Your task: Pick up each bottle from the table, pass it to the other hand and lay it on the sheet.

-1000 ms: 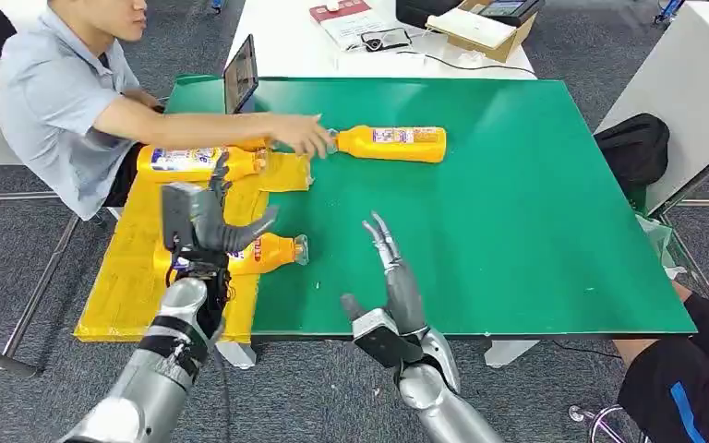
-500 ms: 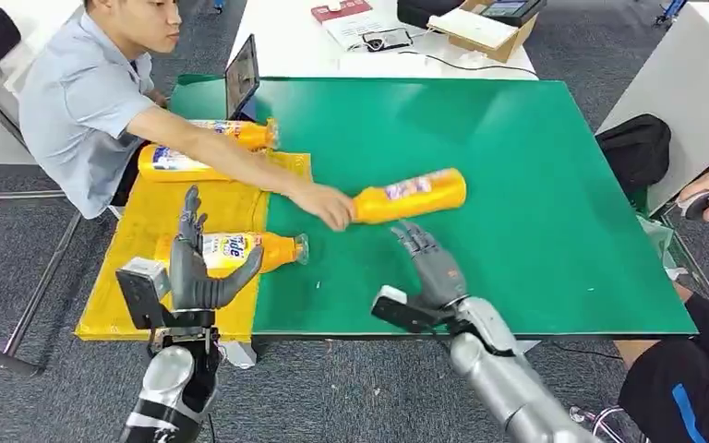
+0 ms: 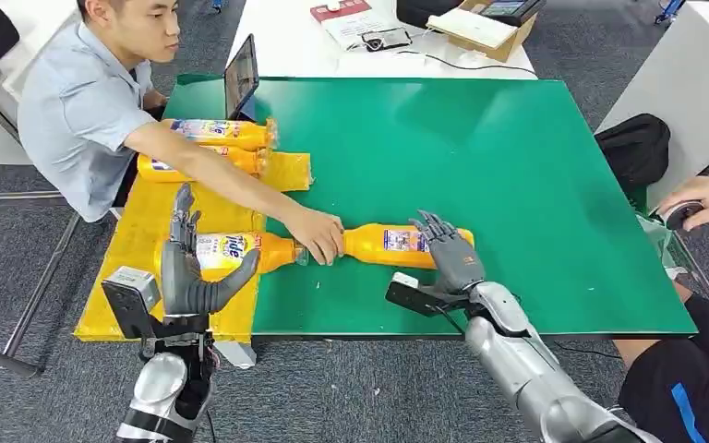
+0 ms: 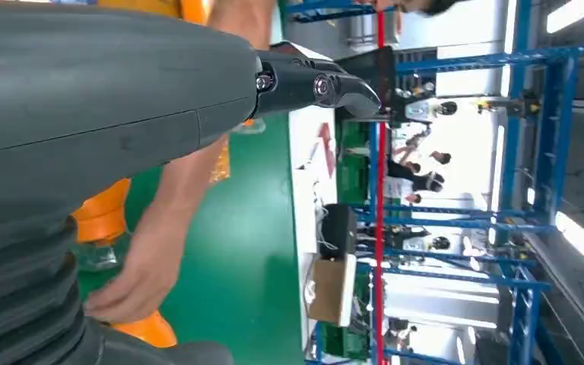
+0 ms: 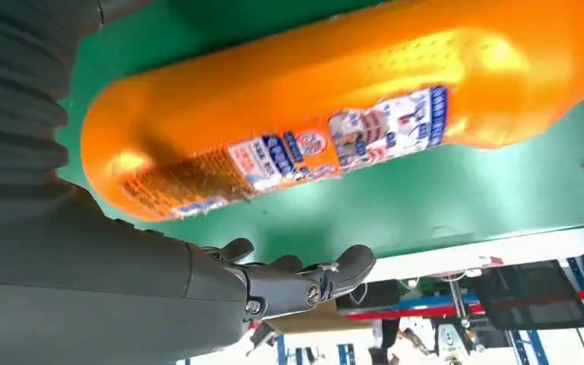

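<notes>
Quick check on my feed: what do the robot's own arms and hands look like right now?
Both arms are silver metal with dark joint bands. The left hand and right hand are dark grey with slim segmented fingers, and a black boxy module sits at each wrist. The wrist views show a grey ribbed cover and a thick grey thumb.

Orange bottle (image 3: 397, 244) lying on green worktop (image 3: 517, 166); person's hand (image 3: 317, 235) at its neck, right hand (image 3: 448, 254) over its base; left hand (image 3: 189, 268) spread, empty.
</notes>
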Available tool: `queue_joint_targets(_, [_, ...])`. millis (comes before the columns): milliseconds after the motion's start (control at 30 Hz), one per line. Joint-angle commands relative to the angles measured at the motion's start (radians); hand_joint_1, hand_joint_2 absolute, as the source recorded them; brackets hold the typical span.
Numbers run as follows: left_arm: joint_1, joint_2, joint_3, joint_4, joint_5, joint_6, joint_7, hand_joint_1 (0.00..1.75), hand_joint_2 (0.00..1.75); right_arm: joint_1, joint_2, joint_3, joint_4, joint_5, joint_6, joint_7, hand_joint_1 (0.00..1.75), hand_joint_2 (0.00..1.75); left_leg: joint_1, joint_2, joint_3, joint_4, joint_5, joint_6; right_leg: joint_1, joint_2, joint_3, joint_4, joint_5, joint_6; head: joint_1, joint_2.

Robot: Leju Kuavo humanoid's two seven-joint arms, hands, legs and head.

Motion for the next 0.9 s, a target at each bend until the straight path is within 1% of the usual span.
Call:
queue_joint_targets(33, [-0.046,0.033,-0.031,0.052,0.027,-0.026,0.014,0.0,1.75,-0.104,0.034,-0.017,0.183,-0.006,0.049,0.012,0.0,1.75,0.0,0.002,0.003,0.0,-0.001,-0.001,0.001,0.002,0.003,0.0,-0.001,-0.002,0.0,0.0])
queue_joint_targets(67, [-0.04,0.037,-0.033,0.042,0.026,-0.028,0.013,0.0,1.75,-0.108,0.031,-0.004,0.195,0.015,0.035,0.023,0.0,1.75,0.0,0.001,0.002,0.0,0.0,-0.001,0.0,0.001,0.002,0.0,0.0,-0.002,0.0,0.0])
queue_joint_targets(133, [-0.035,0.046,-0.034,0.03,0.031,-0.04,0.02,0.0,1.75,-0.127,0.025,0.001,0.233,0.024,0.066,0.046,0.0,1.75,0.001,0.002,0.004,0.0,-0.001,-0.002,0.001,0.002,0.003,0.0,-0.001,-0.002,0.0,0.0])
queue_joint_targets(200, [-0.041,0.047,-0.026,0.038,0.031,-0.038,0.02,0.0,1.75,-0.16,0.023,0.0,0.269,0.032,0.07,0.065,0.0,1.75,0.0,0.001,0.002,0.0,-0.001,-0.001,0.0,0.001,0.002,0.0,-0.001,-0.001,0.0,0.0])
queue_joint_targets(233, [-0.046,0.047,-0.023,0.045,0.032,-0.039,0.021,0.0,1.75,-0.173,0.022,-0.002,0.279,0.037,0.062,0.077,0.0,1.75,0.001,0.002,0.005,0.001,-0.003,-0.002,0.001,0.003,0.004,0.001,-0.002,-0.003,0.0,0.0])
queue_joint_targets(267, [-0.053,0.045,-0.021,0.056,0.033,-0.04,0.022,0.0,1.75,-0.192,0.02,-0.003,0.296,0.044,0.057,0.092,0.0,1.75,0.0,0.002,0.004,0.0,-0.002,-0.001,0.0,0.002,0.003,0.001,-0.001,-0.002,0.0,0.0])
queue_joint_targets(300, [-0.063,0.043,-0.02,0.071,0.039,-0.047,0.024,0.0,1.75,-0.215,0.018,-0.011,0.316,0.046,0.057,0.111,0.0,1.75,0.0,0.002,0.002,0.0,-0.001,-0.001,0.0,0.002,0.001,0.001,-0.001,-0.002,0.0,0.0])
queue_joint_targets(333, [-0.071,0.042,-0.022,0.082,0.05,-0.059,0.024,0.0,1.75,-0.231,0.018,-0.026,0.33,0.035,0.072,0.128,0.0,1.75,0.0,0.002,0.004,0.001,-0.002,-0.001,0.0,0.002,0.003,0.002,-0.002,-0.002,0.0,0.0])
queue_joint_targets(400, [-0.083,0.039,-0.023,0.099,0.057,-0.064,0.018,0.0,1.75,-0.25,0.024,-0.066,0.355,-0.002,0.107,0.14,0.0,1.75,0.0,0.001,0.002,0.0,0.0,-0.001,0.0,0.001,0.001,0.001,-0.001,-0.001,0.0,0.0])
queue_joint_targets(433, [-0.087,0.04,-0.028,0.104,0.085,-0.091,0.031,0.0,1.75,-0.252,0.028,-0.079,0.365,-0.014,0.131,0.14,0.0,1.75,0.0,0.001,0.004,0.001,-0.002,-0.001,0.0,0.001,0.003,0.002,-0.002,-0.002,0.0,0.0])
queue_joint_targets(500, [-0.093,0.044,-0.033,0.107,0.086,-0.095,0.03,0.0,1.75,-0.25,0.031,-0.075,0.381,-0.009,0.157,0.15,0.0,1.75,0.0,0.0,0.002,0.0,0.0,-0.001,0.0,0.0,0.002,0.0,0.0,-0.001,0.0,0.0])
queue_joint_targets(533, [-0.095,0.043,-0.034,0.107,0.086,-0.095,0.03,0.0,1.75,-0.246,0.034,-0.075,0.381,-0.008,0.153,0.15,0.0,1.75,0.0,0.001,0.004,0.0,-0.001,-0.002,0.001,0.001,0.004,0.0,-0.001,-0.002,0.0,0.0])
queue_joint_targets(600, [-0.096,0.043,-0.034,0.107,0.086,-0.095,0.03,0.0,1.75,-0.242,0.036,-0.074,0.381,-0.008,0.148,0.151,0.0,1.75,0.0,0.0,0.003,0.0,-0.001,-0.001,0.0,0.0,0.002,0.0,-0.001,-0.002,0.0,0.0])
queue_joint_targets(633, [-0.097,0.043,-0.035,0.107,0.078,-0.085,0.028,0.0,1.75,-0.242,0.037,-0.071,0.386,-0.006,0.163,0.149,0.0,1.75,0.001,0.001,0.005,0.0,-0.002,-0.002,0.001,0.001,0.004,0.0,-0.002,-0.003,0.0,0.0])
queue_joint_targets(733, [-0.111,0.043,-0.037,0.126,0.085,-0.088,0.035,0.0,1.75,-0.231,0.035,-0.061,0.402,-0.003,0.236,0.146,0.0,1.75,0.0,0.0,0.003,0.0,-0.001,-0.001,0.0,0.0,0.002,0.0,-0.001,-0.001,0.0,0.0])
queue_joint_targets(767, [-0.116,0.045,-0.041,0.134,0.087,-0.092,0.036,0.0,1.75,-0.226,0.03,-0.054,0.401,0.003,0.248,0.133,1.38,1.75,0.001,0.001,0.004,0.0,-0.002,-0.002,0.001,0.001,0.004,0.0,-0.002,-0.002,0.0,0.0])
queue_joint_targets(800, [-0.117,0.046,-0.042,0.136,0.09,-0.095,0.036,0.0,1.75,-0.225,0.03,-0.057,0.404,-0.001,0.257,0.128,1.61,1.75,0.001,0.0,0.004,0.0,-0.001,-0.001,0.001,0.0,0.003,0.0,-0.001,-0.002,0.0,0.0])
queue_joint_targets(833, [-0.117,0.046,-0.042,0.136,0.09,-0.095,0.036,0.0,1.75,-0.225,0.03,-0.057,0.404,-0.001,0.257,0.128,1.61,1.75,0.001,0.0,0.005,0.0,-0.002,-0.002,0.001,0.0,0.005,0.0,-0.002,-0.003,0.0,0.0])
queue_joint_targets(900, [-0.117,0.046,-0.042,0.136,0.09,-0.095,0.036,0.0,1.75,-0.225,0.03,-0.057,0.404,-0.001,0.257,0.128,1.61,1.75,0.001,0.0,0.004,0.0,-0.001,-0.001,0.001,0.0,0.003,0.0,-0.001,-0.002,0.0,0.0])
